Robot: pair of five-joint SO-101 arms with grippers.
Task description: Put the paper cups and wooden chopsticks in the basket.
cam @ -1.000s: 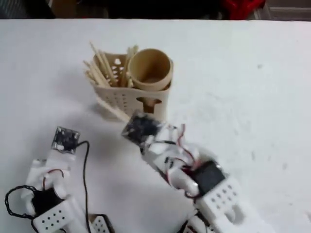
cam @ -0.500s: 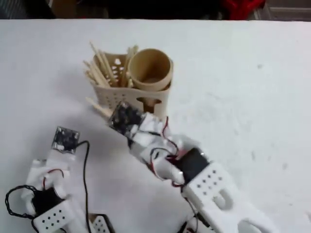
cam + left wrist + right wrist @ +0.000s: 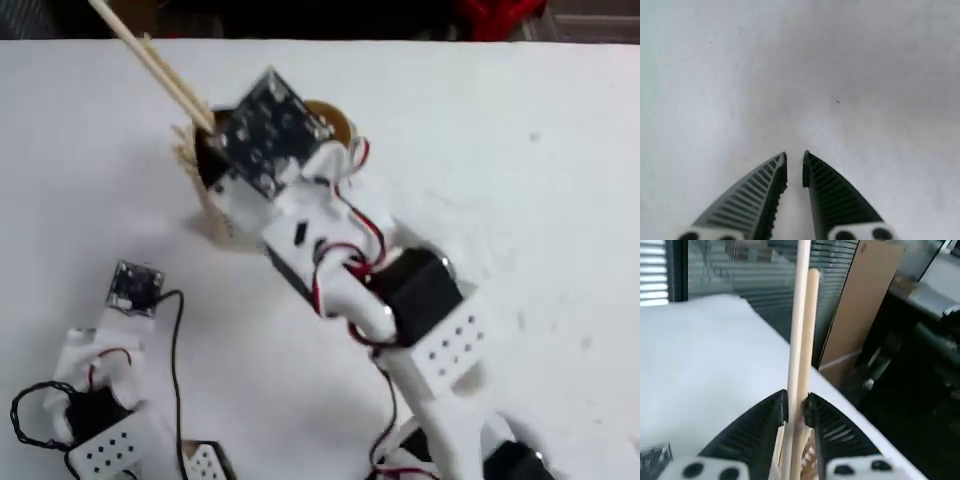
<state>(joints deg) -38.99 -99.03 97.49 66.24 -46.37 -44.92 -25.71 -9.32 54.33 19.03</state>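
Note:
My right gripper (image 3: 796, 407) is shut on a pair of wooden chopsticks (image 3: 802, 330), which stick straight out past its fingertips. From above, these chopsticks (image 3: 150, 60) slant up toward the far left, and the right gripper (image 3: 212, 135) hangs over the beige basket (image 3: 208, 205). The arm hides most of the basket. A paper cup (image 3: 338, 122) shows as a brown rim inside it, and several more chopstick ends (image 3: 184, 152) poke out at its left side. My left gripper (image 3: 795, 157) is shut over bare white table, holding nothing.
The left arm (image 3: 100, 400) rests at the table's near left corner with a black cable (image 3: 175, 340) looping beside it. The white table (image 3: 520, 180) stretches bare to the right of the basket. Beyond the far edge lie a dark floor and cardboard (image 3: 865, 315).
My right arm has lifted the chopsticks from the table in front of the basket and swung them up over it. The left arm has stayed still.

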